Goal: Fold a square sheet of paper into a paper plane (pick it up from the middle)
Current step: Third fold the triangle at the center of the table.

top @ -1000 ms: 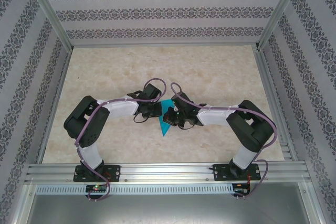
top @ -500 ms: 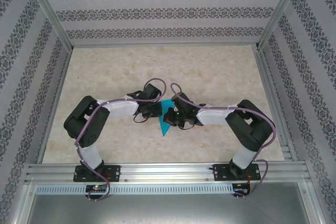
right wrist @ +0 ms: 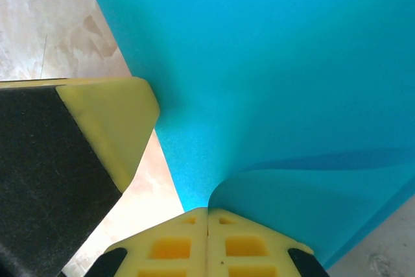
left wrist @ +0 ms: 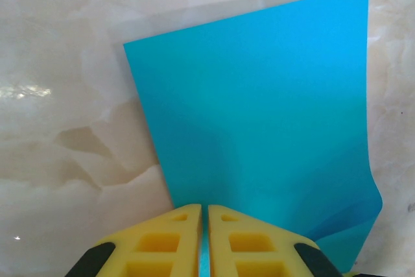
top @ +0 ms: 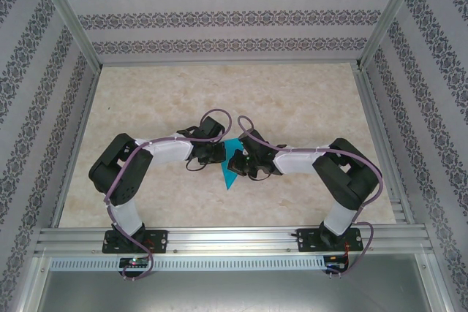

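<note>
The square sheet of paper (top: 228, 174) is teal-blue and folded, lying on the marble table between both arms. From above it shows as a narrow wedge pointing toward the near edge. My left gripper (top: 218, 154) is nearly shut on its edge; in the left wrist view the yellow fingers (left wrist: 188, 222) pinch the sheet (left wrist: 259, 115), which spreads out ahead. My right gripper (top: 236, 160) is shut on the other side; in the right wrist view (right wrist: 207, 210) a flap of the paper (right wrist: 259, 63) curls right at the fingertips. The paper plane is not yet made.
The marble tabletop (top: 292, 100) stretches behind the arms to patterned walls and an aluminium frame (top: 219, 239) along the near edge. In the right wrist view the left gripper's finger (right wrist: 117, 121) stands close on the left.
</note>
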### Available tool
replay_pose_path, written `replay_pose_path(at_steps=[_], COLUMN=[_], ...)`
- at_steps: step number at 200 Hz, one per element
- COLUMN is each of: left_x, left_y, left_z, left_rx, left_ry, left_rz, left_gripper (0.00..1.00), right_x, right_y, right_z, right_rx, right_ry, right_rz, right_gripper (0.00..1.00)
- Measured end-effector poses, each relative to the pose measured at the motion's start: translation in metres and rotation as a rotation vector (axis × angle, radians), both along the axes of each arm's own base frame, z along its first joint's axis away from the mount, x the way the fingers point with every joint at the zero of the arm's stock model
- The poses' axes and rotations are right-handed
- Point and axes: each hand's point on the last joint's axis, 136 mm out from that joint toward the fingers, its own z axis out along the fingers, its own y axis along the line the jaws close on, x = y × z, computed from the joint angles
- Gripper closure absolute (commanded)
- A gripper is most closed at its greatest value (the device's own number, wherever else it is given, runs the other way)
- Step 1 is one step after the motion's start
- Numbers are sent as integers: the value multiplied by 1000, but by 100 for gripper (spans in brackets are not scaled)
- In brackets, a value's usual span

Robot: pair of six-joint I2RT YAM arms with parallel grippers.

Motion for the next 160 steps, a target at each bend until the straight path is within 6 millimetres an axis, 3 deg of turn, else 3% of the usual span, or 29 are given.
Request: replay_pose_path(at_steps=[160], left_x=[-1], left_y=[-1], left_z=[0], left_rx=[-7], left_ry=[6], left_rz=[-5], left_gripper=[88], right_x=[2], right_y=[0], right_z=[-2], right_rx=[-4], right_ry=[-4], right_rz=[-5], right_gripper=[94])
